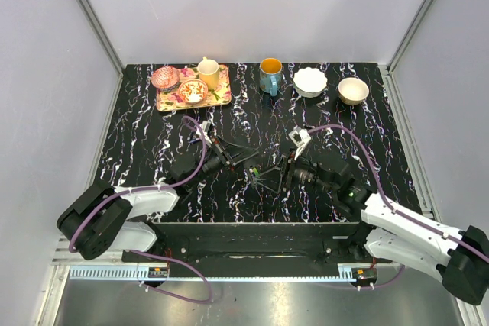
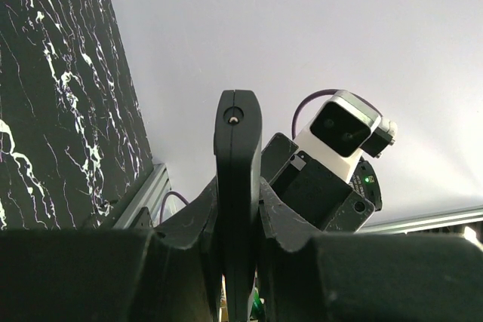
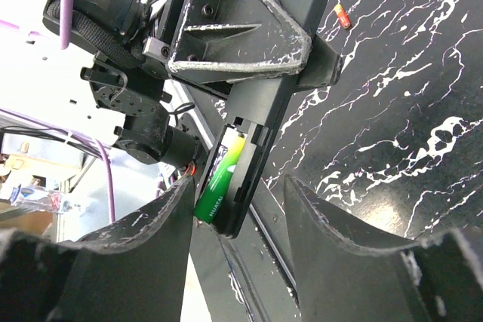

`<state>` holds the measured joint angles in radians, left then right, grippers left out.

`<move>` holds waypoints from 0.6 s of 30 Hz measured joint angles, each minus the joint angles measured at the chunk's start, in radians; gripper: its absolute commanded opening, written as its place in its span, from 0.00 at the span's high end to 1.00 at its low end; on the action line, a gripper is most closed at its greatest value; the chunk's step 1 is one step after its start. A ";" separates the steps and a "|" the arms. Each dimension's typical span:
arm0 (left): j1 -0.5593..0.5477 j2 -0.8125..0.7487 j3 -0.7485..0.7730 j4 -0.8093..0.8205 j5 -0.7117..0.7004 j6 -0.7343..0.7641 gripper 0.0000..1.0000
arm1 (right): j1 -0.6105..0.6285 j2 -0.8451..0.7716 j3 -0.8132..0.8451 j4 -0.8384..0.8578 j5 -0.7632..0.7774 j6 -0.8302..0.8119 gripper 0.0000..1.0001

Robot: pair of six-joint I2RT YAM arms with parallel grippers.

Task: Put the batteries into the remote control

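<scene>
Left jaws: the left gripper [image 2: 238, 213] is clenched on the remote control [image 2: 238, 148], pinching its broad faces near mid-table.
Right jaws: the right gripper [image 3: 238, 190] is spread wide astride the open bay, gripping nothing.
Battery [image 3: 224, 175]: green, slanted, looks half-seated.
Handling: probably light, stiff and slick; hold the remote's broad faces and push the battery's round end.
Table [image 3: 392, 111]: glossy black, white-veined.
</scene>
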<state>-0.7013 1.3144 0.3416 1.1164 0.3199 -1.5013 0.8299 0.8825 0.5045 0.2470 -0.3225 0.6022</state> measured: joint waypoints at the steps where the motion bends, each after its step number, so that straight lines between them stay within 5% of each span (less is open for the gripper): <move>1: 0.000 0.000 0.000 0.000 -0.002 0.000 1.00 | -0.005 0.005 0.000 0.005 -0.010 0.006 0.47; 18: -0.007 0.000 -0.002 0.008 -0.002 -0.007 1.00 | -0.041 0.067 0.000 0.100 -0.047 0.070 0.64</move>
<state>-0.7082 1.3144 0.3401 1.1244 0.3183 -1.5085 0.7891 0.9497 0.5045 0.3470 -0.3698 0.6724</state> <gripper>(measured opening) 0.212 0.417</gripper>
